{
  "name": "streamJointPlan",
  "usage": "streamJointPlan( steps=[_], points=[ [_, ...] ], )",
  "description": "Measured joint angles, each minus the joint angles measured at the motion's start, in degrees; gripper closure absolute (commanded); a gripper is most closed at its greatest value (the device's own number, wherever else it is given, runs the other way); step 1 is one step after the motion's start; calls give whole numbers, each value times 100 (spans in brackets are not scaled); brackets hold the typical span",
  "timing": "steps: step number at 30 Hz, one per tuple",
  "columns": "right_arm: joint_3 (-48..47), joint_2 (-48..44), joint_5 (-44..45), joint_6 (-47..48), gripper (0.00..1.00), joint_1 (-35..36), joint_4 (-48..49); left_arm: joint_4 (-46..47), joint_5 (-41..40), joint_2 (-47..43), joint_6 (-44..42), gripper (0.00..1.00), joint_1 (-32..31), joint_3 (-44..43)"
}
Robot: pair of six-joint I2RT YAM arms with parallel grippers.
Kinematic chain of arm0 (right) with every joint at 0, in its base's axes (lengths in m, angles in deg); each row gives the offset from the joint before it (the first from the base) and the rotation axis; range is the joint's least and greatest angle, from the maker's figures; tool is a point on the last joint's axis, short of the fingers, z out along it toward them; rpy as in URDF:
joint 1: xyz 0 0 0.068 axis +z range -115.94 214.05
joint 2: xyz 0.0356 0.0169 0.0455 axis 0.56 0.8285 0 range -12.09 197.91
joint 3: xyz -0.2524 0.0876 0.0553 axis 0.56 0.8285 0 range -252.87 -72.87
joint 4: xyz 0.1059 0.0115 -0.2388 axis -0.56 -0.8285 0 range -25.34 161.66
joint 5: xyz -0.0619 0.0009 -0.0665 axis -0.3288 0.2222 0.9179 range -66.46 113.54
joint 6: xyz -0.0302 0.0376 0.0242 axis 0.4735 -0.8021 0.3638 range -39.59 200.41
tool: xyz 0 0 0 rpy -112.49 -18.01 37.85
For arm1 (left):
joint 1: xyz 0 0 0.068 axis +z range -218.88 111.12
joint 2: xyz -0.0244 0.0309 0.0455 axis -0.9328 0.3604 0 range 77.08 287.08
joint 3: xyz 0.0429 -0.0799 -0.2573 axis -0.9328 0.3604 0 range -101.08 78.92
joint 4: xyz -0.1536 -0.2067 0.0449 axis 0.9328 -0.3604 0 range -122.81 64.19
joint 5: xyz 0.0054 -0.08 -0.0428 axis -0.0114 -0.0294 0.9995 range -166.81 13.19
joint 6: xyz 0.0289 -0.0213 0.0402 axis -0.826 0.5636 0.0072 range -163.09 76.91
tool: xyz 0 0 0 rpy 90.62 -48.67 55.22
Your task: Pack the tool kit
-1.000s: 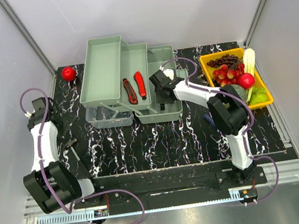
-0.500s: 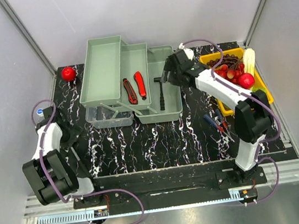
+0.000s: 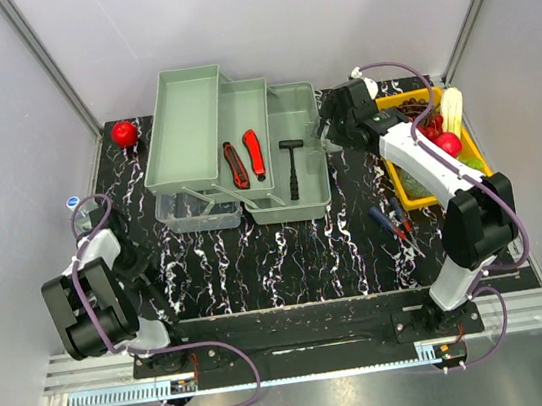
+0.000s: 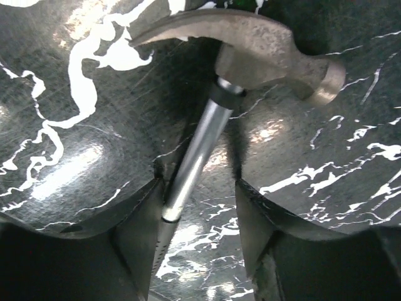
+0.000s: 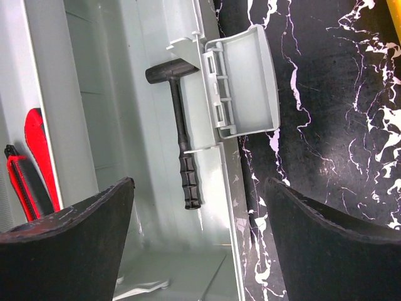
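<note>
Now left tool (image 4: 199, 188) low, half-open astride hammer (image 4: 263, 44) shaft; right tool (image 5: 199, 185) wide, empty, over toolbox (image 5: 125, 63).

My worktop (image 3: 289, 261) reads as a glossy black sheet veined in white, throwing back lamp glare. The hammer (image 4: 250, 44) lying on it has a dull, pitted, brownish metal head and a bright polished steel shaft (image 4: 197, 157). The toolbox (image 5: 113, 75) is smooth pale grey-green plastic with a soft sheen, latch (image 5: 247, 81) included. Inside, a mallet (image 5: 180, 132) looks matt black with a ribbed grip, and a cutter (image 5: 39, 147) shows shiny red plastic. The fingers (image 5: 62, 232) of my right gripper (image 5: 199, 207) are matt black, scuffed along the edges.
</note>
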Motion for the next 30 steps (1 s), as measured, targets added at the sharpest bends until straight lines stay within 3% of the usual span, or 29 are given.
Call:
streamJointPlan(
  steps=[10, 21, 30],
  points=[
    [155, -131, -15, 63, 12, -42, 11, 452, 173, -68, 201, 100, -313, 83],
    [341, -188, -214, 227, 12, -68, -2, 529, 146, -68, 227, 100, -555, 76],
    [487, -857, -1322, 953, 10, -70, 35, 173, 286, -837, 339, 100, -909, 85]
  ],
)
